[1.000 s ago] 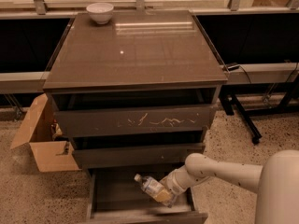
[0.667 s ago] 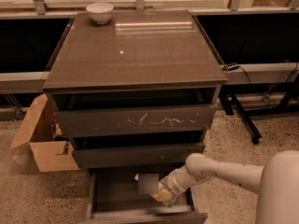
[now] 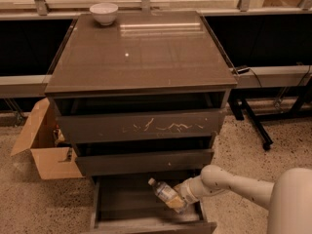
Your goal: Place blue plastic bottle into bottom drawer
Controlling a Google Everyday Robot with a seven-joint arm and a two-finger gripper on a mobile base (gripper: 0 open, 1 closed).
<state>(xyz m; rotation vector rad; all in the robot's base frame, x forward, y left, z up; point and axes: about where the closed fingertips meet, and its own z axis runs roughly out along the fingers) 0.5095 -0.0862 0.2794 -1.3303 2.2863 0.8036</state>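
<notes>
As claw point(image 3: 180, 202) hangs over bottom drawer point(image 3: 122, 200), blue plastic bottle point(image 3: 163, 191) gripped

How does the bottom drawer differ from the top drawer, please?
The bottom drawer is pulled far out; the top drawer is not. The gripper holds the blue plastic bottle over the bottom drawer, not the top drawer. Both are dark grey-brown.
</notes>
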